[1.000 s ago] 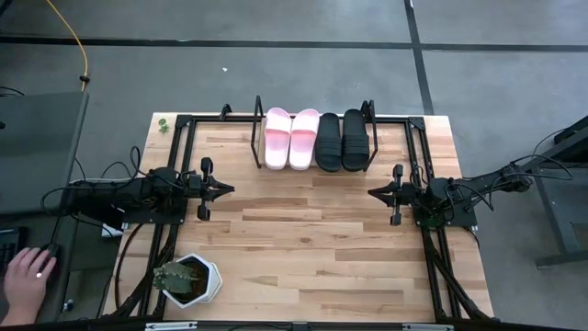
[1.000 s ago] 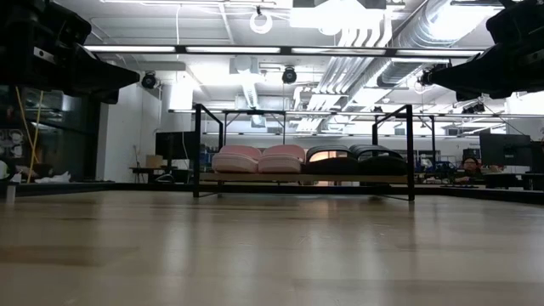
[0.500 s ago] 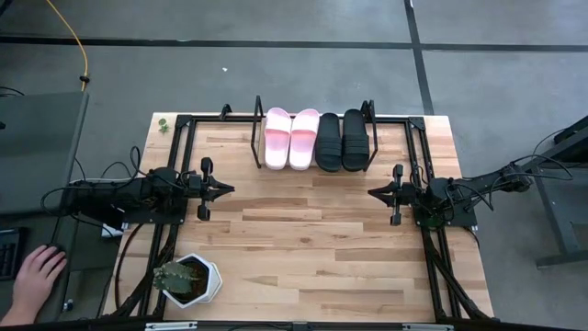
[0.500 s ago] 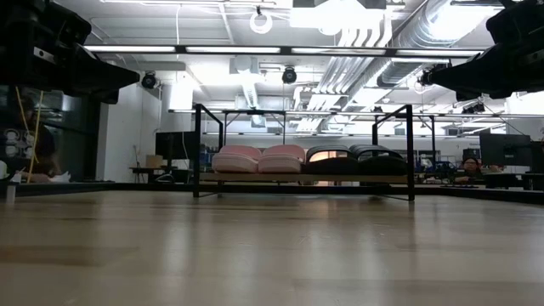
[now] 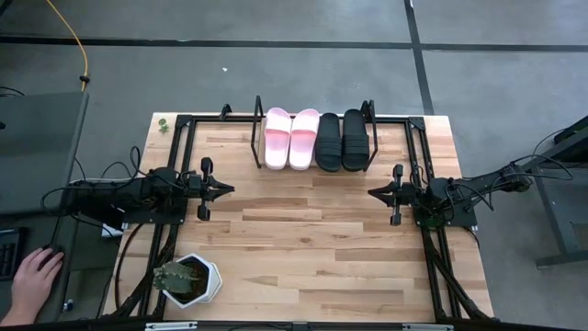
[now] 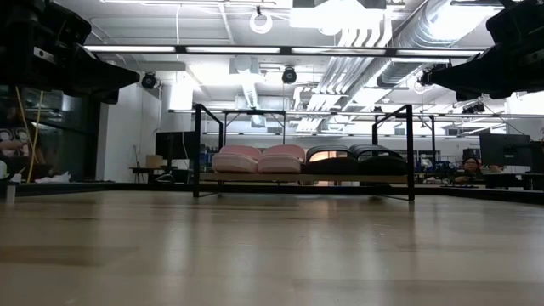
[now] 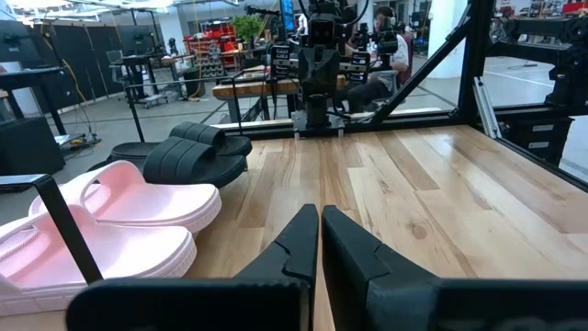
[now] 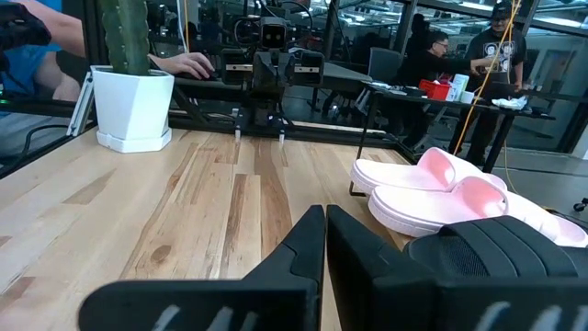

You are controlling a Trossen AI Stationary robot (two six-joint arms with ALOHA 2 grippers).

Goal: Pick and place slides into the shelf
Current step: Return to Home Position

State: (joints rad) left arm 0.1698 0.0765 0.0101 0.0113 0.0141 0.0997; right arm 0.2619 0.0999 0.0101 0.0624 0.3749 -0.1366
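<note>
Left gripper (image 5: 228, 188) rests at the left side, fingers pressed together, empty. Pink slides (image 5: 290, 138) and black slides (image 5: 342, 140) sit side by side on the shelf (image 5: 255, 138). Right gripper (image 5: 372, 193) waits opposite, likewise closed and empty. Risk seems small: a stray arm swing could knock the shelf.

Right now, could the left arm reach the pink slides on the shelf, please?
Probably yes: the left arm's fingers are shut and empty, and bare table lies between them and the pink slides. Only the shelf frame's thin end stands on that side.
</note>
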